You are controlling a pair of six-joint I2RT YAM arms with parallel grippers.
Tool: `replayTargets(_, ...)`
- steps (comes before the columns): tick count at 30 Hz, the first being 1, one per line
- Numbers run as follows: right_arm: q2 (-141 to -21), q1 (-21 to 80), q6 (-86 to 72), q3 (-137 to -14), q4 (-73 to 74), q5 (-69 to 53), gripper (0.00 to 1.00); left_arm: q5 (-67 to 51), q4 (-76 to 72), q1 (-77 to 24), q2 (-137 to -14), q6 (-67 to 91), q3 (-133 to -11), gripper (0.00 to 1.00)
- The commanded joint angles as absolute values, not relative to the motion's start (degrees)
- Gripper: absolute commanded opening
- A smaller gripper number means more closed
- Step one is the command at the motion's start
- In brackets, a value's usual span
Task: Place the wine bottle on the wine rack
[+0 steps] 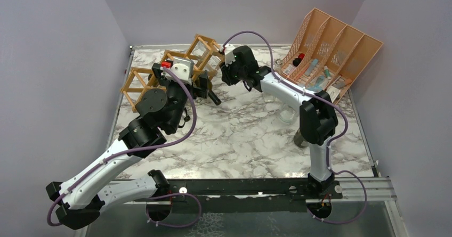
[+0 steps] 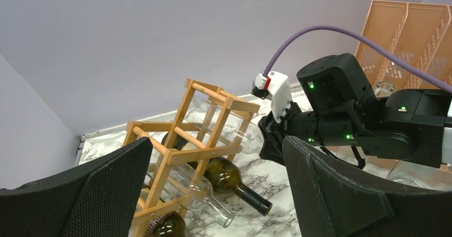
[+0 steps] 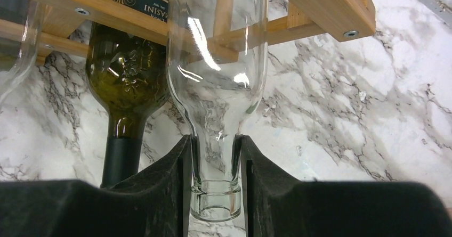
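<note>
Marble-pattern table (image 1: 256,136), one. Robot arms, two: the left arm (image 1: 106,168) reaches toward the rack from the near left, and the right arm (image 1: 288,90) reaches across from the right. Wooden lattice wine rack (image 2: 224,99), one, standing at the far left of the table. Peach slotted file organizer (image 1: 341,40), one, four compartments, at the far right corner; the small items inside are too small to identify. Bottles in the rack, four counted: clear wine bottle (image 3: 216,61), lying in an upper cell with its neck sticking out of the rack; dark green bottle (image 3: 125,82), just beside it, neck also out; second clear bottle (image 2: 201,190), in a lower cell; second dark bottle (image 2: 168,226), at the bottom, partly cut off. Right gripper (image 3: 213,144), one, its fingers (image 3: 160,189) clamped on the neck of the clear wine bottle. Left gripper (image 2: 217,147), one, pads (image 2: 346,194) wide apart, holding nothing, facing the rack.
</note>
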State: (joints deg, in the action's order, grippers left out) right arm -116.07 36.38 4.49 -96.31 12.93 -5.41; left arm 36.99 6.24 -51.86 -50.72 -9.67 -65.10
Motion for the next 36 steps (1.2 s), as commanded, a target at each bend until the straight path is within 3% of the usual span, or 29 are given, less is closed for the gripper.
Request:
replayTargets(1,-117.6,36.4,8.4,-97.8,9.3,-2.8,0.23,36.5,6.3,-51.9,-49.9,-9.5,-64.7,0.99)
replayTargets(4,-117.9,36.4,8.7,-98.2,9.1,-0.9,0.24,36.6,6.5,-51.9,-50.1,-9.7,-64.9,0.99)
replayTargets(6,-117.7,36.4,8.8,-97.7,8.5,0.0,0.3,36.6,6.4,-51.9,-50.2,-9.7,-64.9,0.99)
replayTargets(11,-115.9,36.5,8.4,-96.3,9.4,0.1,0.67,36.7,6.1,-51.9,-50.5,-10.1,-65.1,0.99)
replayTargets(13,-113.8,36.5,7.6,-95.3,9.1,-0.1,0.73,36.8,5.9,-51.9,-50.6,-10.5,-65.3,0.99)
replayTargets(27,-93.7,36.4,-0.3,-87.3,12.6,4.8,0.77,34.8,5.7,-51.9,-48.2,-10.0,-65.6,0.99)
replayTargets(36,-74.6,36.4,-3.8,-73.9,19.8,23.8,0.77,32.5,5.9,-51.9,-44.7,-7.6,-61.3,0.99)
